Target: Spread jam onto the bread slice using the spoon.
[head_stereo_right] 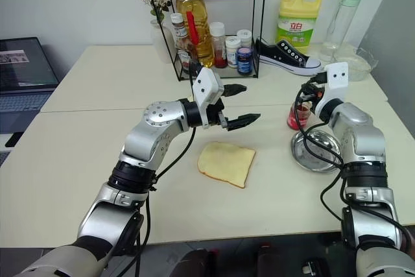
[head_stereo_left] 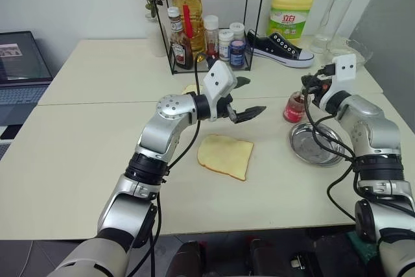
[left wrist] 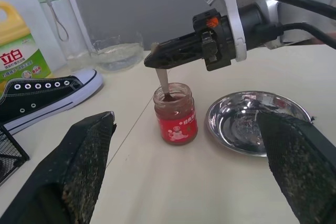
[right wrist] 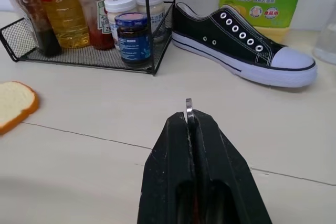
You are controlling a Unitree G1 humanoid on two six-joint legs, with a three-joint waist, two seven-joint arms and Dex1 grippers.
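Surface [head_stereo_left: 97, 180]: pale, two sections meeting at a seam.

Bread slice [head_stereo_left: 225, 156]: lies flat near the middle of the surface, just below the left gripper; no smear visible on it. A second slice [right wrist: 14, 103] lies farther back, near the wire rack [head_stereo_left: 201, 17].

Jam [left wrist: 175, 113]: small clear glass jar with a red label, upright, lid off, just beside the round steel dish [left wrist: 257, 121] on the right side of the surface.

Spoon [left wrist: 162, 80]: thin silver handle clamped between the right gripper's [left wrist: 153, 61] fingers, which are clenched tight on it; the handle's end pokes out past the fingertips in the right wrist view. The spoon hangs downward with its bowl inside the jar's mouth.

Left gripper [head_stereo_left: 246, 98]: held above the surface beyond the bread slice, pointing toward the jar, fingers [left wrist: 84, 171] spread wide and empty.

Background items: black-and-white sneaker [head_stereo_left: 280, 47], yellow detergent jug [head_stereo_left: 290, 8], clear bottle with a green cap [head_stereo_left: 336, 11], glass bowl [left wrist: 115, 51], bottles and jars in the rack, laptop [head_stereo_left: 19, 69] at the far left.
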